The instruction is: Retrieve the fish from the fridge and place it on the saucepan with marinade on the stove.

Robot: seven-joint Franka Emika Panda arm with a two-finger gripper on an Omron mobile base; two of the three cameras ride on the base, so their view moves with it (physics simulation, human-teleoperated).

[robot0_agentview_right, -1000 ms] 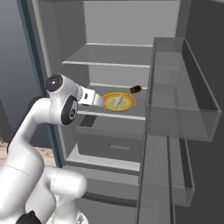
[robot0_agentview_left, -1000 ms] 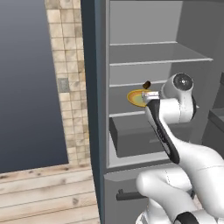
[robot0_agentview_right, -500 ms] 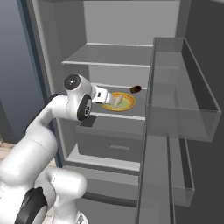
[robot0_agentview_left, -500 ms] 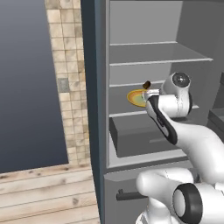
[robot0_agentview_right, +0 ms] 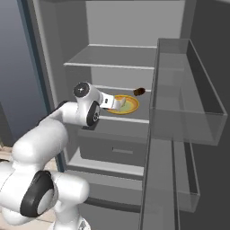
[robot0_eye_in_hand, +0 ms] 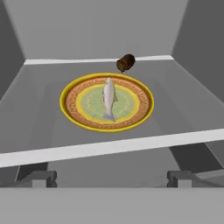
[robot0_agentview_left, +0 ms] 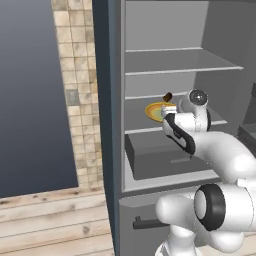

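The fridge (robot0_agentview_left: 107, 125) stands open, with its pale inner shelves (robot0_agentview_right: 112, 58) showing. On the middle shelf lies a small silver fish (robot0_eye_in_hand: 108, 98), lengthwise on a round yellow-rimmed plate (robot0_eye_in_hand: 78, 117) (robot0_agentview_left: 154, 110) (robot0_agentview_right: 128, 107). My gripper (robot0_eye_in_hand: 110, 179) is open, level with the shelf's front edge and just short of the plate, with nothing between its fingertips (robot0_eye_in_hand: 38, 178). In the right base view the gripper (robot0_agentview_right: 117, 104) overlaps the plate's near rim. The saucepan, marinade and stove are out of view.
A small brown cylinder-like object (robot0_eye_in_hand: 126, 62) (robot0_agentview_right: 139, 91) lies behind the plate near the shelf's back. A grey drawer (robot0_agentview_left: 155, 159) sits below the shelf. The open fridge door (robot0_agentview_right: 188, 117) with its clear bins stands close on the right. A tiled wall (robot0_agentview_left: 75, 95) is to the left.
The arm has stretched forward, carrying the hand, already level with the middle shelf, a little closer to the plate. The plate and the fish lie as before.
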